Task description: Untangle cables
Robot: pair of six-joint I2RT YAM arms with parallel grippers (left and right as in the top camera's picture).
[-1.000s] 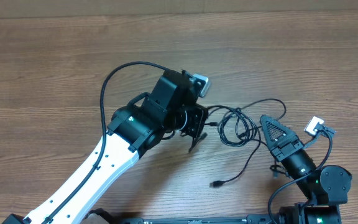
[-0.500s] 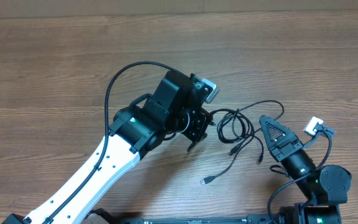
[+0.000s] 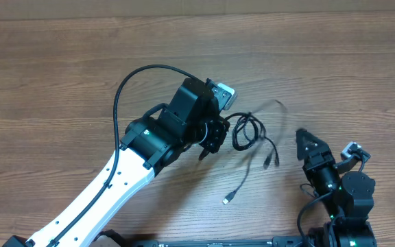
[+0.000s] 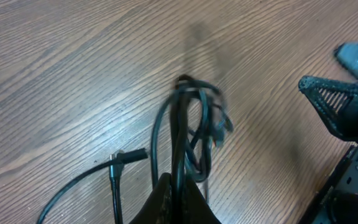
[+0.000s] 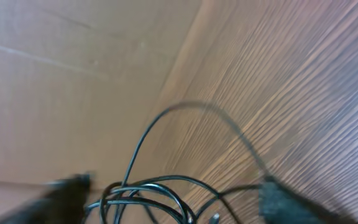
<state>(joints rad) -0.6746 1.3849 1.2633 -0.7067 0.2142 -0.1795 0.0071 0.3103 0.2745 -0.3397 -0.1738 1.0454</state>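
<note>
Your left claw (image 4: 179,200) is clamped shut on the cables (image 3: 249,130), pinching several strands together right at its fingertips. From that pinch the bundle runs straight out ahead of the claw as a rounded, open coil. Its far side faces the right claw (image 3: 307,143). Below the coil, two short ends (image 3: 269,161) droop down with their plugs lowest. One long tail slants back past the left claw's side to a plug (image 3: 227,200) hanging above the wooden table (image 3: 60,68). Your right claw stands apart from the bundle and touches none of it. In its own camera its fingers (image 5: 67,190) show spread wide (blurred, but clearly apart), with the coil ahead of them and one strand arching up.
</note>
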